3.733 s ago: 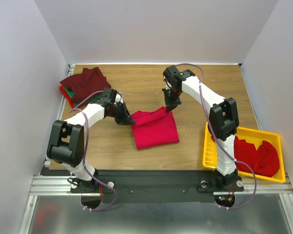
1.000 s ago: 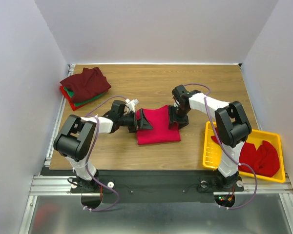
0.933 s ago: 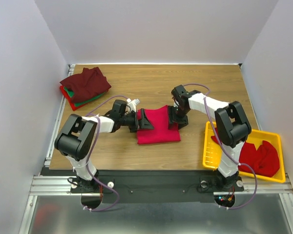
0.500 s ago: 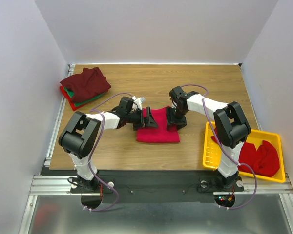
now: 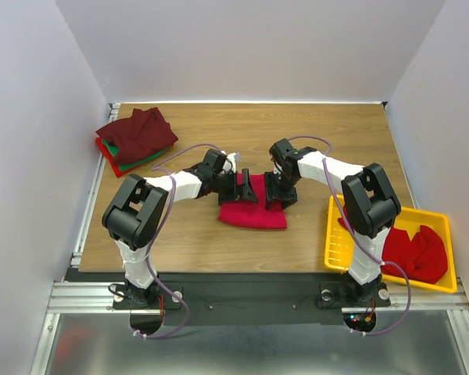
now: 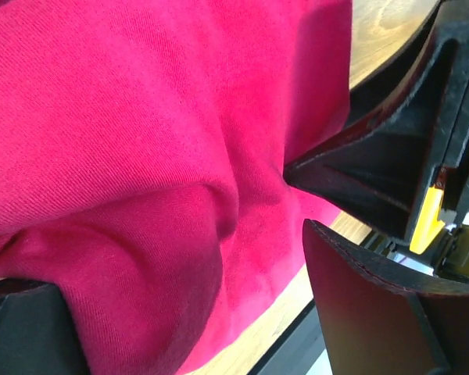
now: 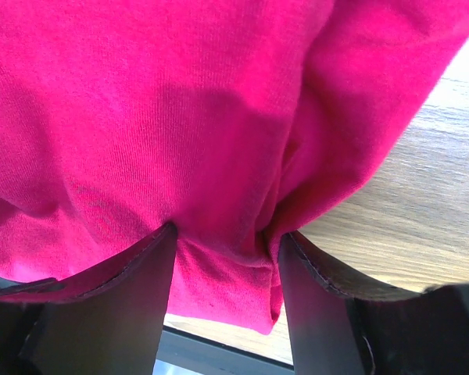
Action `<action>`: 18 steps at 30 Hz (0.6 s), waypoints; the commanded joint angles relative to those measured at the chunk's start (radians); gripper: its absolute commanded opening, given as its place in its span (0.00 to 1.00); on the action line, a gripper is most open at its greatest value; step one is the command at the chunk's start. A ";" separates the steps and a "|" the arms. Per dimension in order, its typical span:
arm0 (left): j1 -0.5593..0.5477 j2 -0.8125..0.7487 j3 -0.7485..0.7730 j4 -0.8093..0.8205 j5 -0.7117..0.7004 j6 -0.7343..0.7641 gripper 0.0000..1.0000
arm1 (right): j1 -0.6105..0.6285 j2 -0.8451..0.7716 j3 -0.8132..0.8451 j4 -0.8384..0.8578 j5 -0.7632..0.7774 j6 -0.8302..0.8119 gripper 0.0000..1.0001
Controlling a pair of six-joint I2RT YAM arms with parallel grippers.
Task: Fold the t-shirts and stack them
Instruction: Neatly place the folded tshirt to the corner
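Note:
A crimson red t-shirt (image 5: pixel 255 212) lies folded and bunched on the wooden table (image 5: pixel 219 141), squeezed between my two grippers. My left gripper (image 5: pixel 248 187) lies low over its left part. In the left wrist view that gripper (image 6: pixel 180 258) stands open, with the cloth (image 6: pixel 141 141) bulging between its fingers and only the lower left finger (image 6: pixel 23 332) touching it. My right gripper (image 5: pixel 275 194) is on the shirt's upper right edge. In the right wrist view it (image 7: pixel 227 234) is about half open around a thick fold of the red cloth (image 7: pixel 180 117). A stack of maroon, green and red t-shirts (image 5: pixel 135 137) sits at the back left.
A yellow slotted tray (image 5: pixel 338 234) at the near right holds more crimson shirts (image 5: pixel 413 251). The right gripper's black finger (image 6: pixel 391 156) shows close by in the left wrist view. White walls stand on three sides of the table.
My left gripper has slid right onto the shirt and opened wide, pushing the left edge in. The shirt is narrower and more bunched. The right gripper moved lower and toward the near edge.

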State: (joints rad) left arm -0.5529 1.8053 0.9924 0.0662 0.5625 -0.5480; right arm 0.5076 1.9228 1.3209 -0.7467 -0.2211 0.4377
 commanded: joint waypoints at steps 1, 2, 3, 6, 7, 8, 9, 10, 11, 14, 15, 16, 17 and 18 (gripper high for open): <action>-0.027 0.081 0.021 -0.141 -0.108 0.059 0.87 | 0.023 -0.005 -0.026 0.040 -0.020 0.006 0.60; -0.027 0.086 0.025 -0.147 -0.113 0.060 0.84 | 0.023 -0.008 -0.025 0.040 -0.018 0.006 0.60; -0.030 0.098 0.031 -0.155 -0.121 0.062 0.78 | 0.023 -0.007 -0.025 0.040 -0.020 0.006 0.60; -0.033 0.127 0.055 -0.187 -0.134 0.063 0.62 | 0.023 -0.010 -0.023 0.040 -0.021 0.006 0.59; -0.035 0.137 0.070 -0.203 -0.138 0.066 0.52 | 0.023 -0.010 -0.022 0.040 -0.020 0.006 0.59; -0.036 0.150 0.077 -0.210 -0.144 0.068 0.47 | 0.023 -0.008 -0.022 0.038 -0.021 0.006 0.59; -0.038 0.157 0.084 -0.218 -0.147 0.069 0.38 | 0.023 -0.008 -0.020 0.038 -0.021 0.006 0.59; -0.039 0.163 0.091 -0.223 -0.148 0.071 0.34 | 0.023 -0.008 -0.020 0.038 -0.023 0.006 0.59; -0.042 0.172 0.104 -0.235 -0.156 0.074 0.29 | 0.022 -0.007 -0.020 0.038 -0.023 0.004 0.59; -0.047 0.190 0.133 -0.261 -0.167 0.085 0.00 | 0.023 -0.004 -0.020 0.038 -0.026 0.004 0.59; -0.047 0.192 0.138 -0.264 -0.168 0.089 0.00 | 0.023 -0.002 -0.020 0.038 -0.024 0.004 0.59; -0.045 0.190 0.147 -0.269 -0.170 0.092 0.00 | 0.023 -0.004 -0.017 0.037 -0.021 0.004 0.59; -0.045 0.189 0.153 -0.282 -0.177 0.097 0.00 | 0.022 -0.008 -0.015 0.037 -0.020 0.006 0.59; -0.044 0.180 0.161 -0.295 -0.205 0.100 0.00 | 0.023 -0.010 -0.015 0.033 -0.017 0.006 0.59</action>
State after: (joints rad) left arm -0.5816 1.9320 1.1557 -0.0940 0.4953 -0.5102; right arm 0.5076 1.9224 1.3205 -0.7471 -0.2245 0.4385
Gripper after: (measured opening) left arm 0.150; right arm 0.596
